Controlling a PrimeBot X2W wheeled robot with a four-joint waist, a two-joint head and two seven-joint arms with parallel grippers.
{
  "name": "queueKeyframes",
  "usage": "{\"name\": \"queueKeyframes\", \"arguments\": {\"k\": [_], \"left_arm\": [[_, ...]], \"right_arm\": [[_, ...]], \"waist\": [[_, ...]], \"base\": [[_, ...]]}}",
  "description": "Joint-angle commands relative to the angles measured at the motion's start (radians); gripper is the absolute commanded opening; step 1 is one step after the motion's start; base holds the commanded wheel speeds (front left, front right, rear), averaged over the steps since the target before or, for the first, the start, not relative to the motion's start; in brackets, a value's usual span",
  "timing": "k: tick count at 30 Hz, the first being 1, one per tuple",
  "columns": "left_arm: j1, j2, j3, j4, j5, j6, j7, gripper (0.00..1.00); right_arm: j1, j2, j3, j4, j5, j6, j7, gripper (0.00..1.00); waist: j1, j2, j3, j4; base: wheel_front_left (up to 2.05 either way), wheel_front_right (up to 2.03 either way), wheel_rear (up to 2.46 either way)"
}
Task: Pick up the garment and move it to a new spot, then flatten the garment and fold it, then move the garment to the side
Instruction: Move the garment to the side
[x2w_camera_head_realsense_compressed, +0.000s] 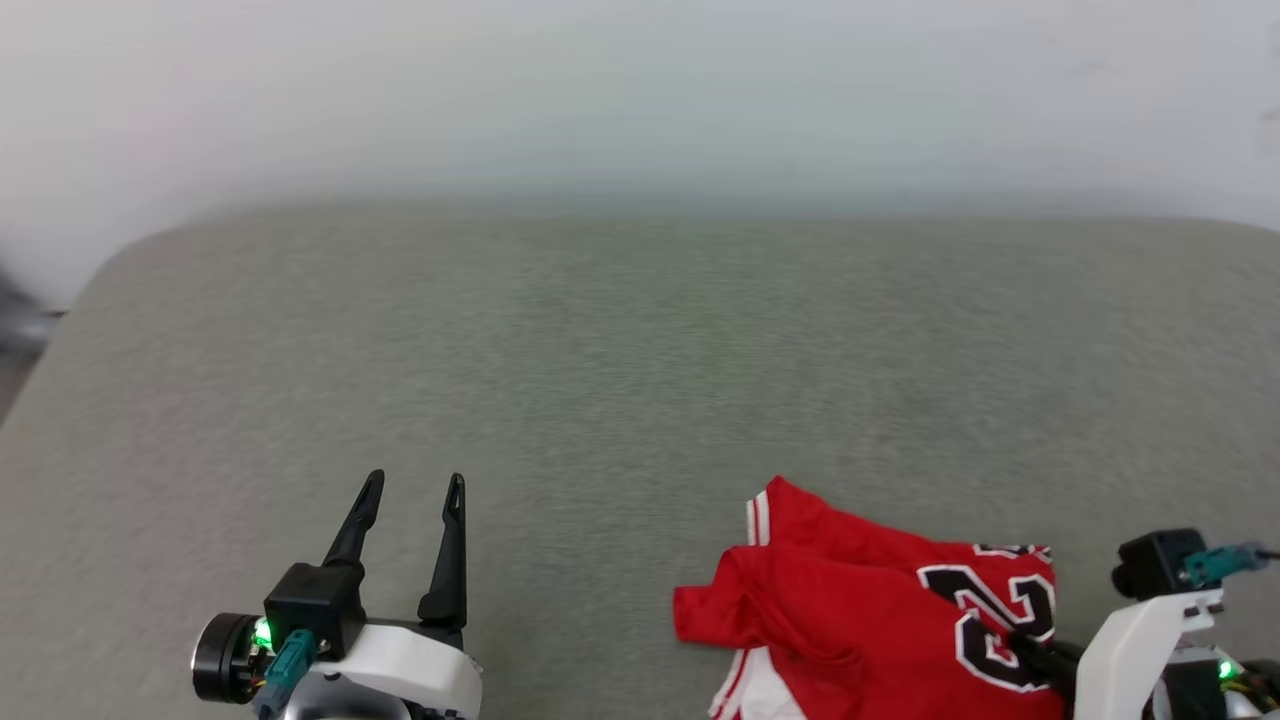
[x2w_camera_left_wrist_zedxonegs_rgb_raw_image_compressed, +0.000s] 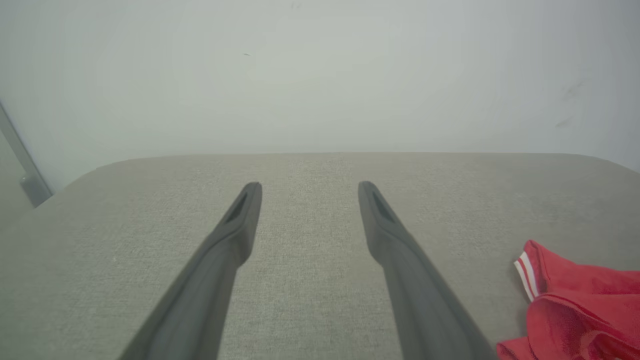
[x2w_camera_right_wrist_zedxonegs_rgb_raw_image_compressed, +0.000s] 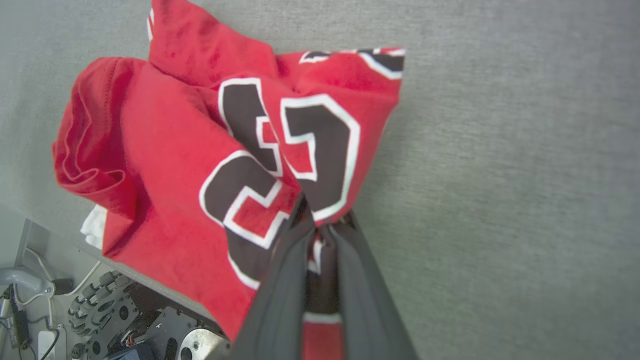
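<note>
shirt (x2w_camera_head_realsense_compressed: 860, 610) sits bunched at the near right edge of the grey pad (x2w_camera_head_realsense_compressed: 600, 350), and a bit of it looks to hang past the edge over the robot's base (x2w_camera_right_wrist_zedxonegs_rgb_raw_image_compressed: 125, 320), so i'd judge the pickup step is only starting. your right gripper (x2w_camera_right_wrist_zedxonegs_rgb_raw_image_compressed: 322, 227) is clenched on a pinch of red cloth right at the black number print. that's probably just the nearest fold rather than a hem or shoulder, so expect the shirt to lift as a lump. your left gripper (x2w_camera_head_realsense_compressed: 416, 480) is released, fingers spread wide over bare pad, well apart from the shirt and holding nothing. my guess is it's parked out of the way until flattening. hard to make out: how many layers are in the pinch, any lettering beyond the number, and where the collar is. in the head view the right fingers show at their front part, black against the number print. the pad's far edge blurs into the wall.
</note>
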Motion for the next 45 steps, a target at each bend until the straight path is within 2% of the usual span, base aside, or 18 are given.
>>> {"name": "queueKeyframes", "arguments": {"k": [1, 6, 13, 17, 28, 33, 38, 43, 45], "left_arm": [[0.006, 0.002, -0.003, -0.008, 0.009, 0.000, -0.002, 1.00], [-0.028, 0.018, 0.000, -0.025, 0.023, 0.000, -0.002, 1.00], [-0.073, 0.056, 0.029, -0.066, 0.035, 0.015, 0.004, 1.00], [-0.115, 0.080, 0.027, -0.101, 0.047, 0.009, 0.025, 1.00], [-0.247, 0.132, 0.009, -0.281, 0.104, 0.011, 0.124, 1.00], [-0.311, 0.150, -0.010, -0.350, 0.123, -0.003, 0.164, 1.00], [-0.360, 0.151, -0.030, -0.383, 0.132, -0.014, 0.181, 1.00], [-0.384, 0.144, -0.044, -0.387, 0.132, -0.020, 0.182, 1.00], [-0.390, 0.141, -0.048, -0.386, 0.130, -0.020, 0.178, 1.00]], "right_arm": [[-0.015, -0.015, -0.011, -0.012, -0.012, -0.001, 0.009, 0.00], [-0.063, -0.042, -0.027, -0.014, -0.026, -0.001, 0.025, 0.00], [-0.213, -0.021, 0.002, 0.045, -0.028, -0.001, -0.026, 0.00], [-0.317, -0.015, 0.001, 0.126, -0.055, -0.001, -0.090, 0.00], [-0.591, -0.035, -0.146, 0.389, -0.162, -0.001, -0.270, 0.00], [-0.703, -0.078, -0.255, 0.480, -0.211, -0.001, -0.307, 0.00], [-0.773, -0.130, -0.363, 0.545, -0.276, -0.001, -0.328, 0.00], [-0.793, -0.163, -0.433, 0.588, -0.345, -0.001, -0.335, 0.00], [-0.795, -0.158, -0.452, 0.609, -0.369, -0.001, -0.340, 0.00]], "waist": [[0.0000, 0.0000, 0.007, -0.103], [0.0000, 0.0000, 0.063, -0.229], [0.0000, 0.0000, 0.168, -0.384], [0.0000, 0.0000, 0.238, -0.422], [0.0000, 0.0000, 0.449, -0.413], [0.0000, 0.0000, 0.532, -0.379], [0.0000, 0.0000, 0.578, -0.343], [0.0000, 0.0000, 0.595, -0.318], [0.0000, 0.0000, 0.598, -0.309]], "base": [[0.00, 0.00, 0.00], [0.00, 0.00, 0.00], [0.00, 0.00, 0.00], [0.00, 0.00, 0.00], [0.00, 0.00, 0.00], [0.00, 0.00, 0.00], [0.00, 0.00, 0.00], [0.00, 0.00, 0.00], [0.00, 0.00, 0.00]]}}
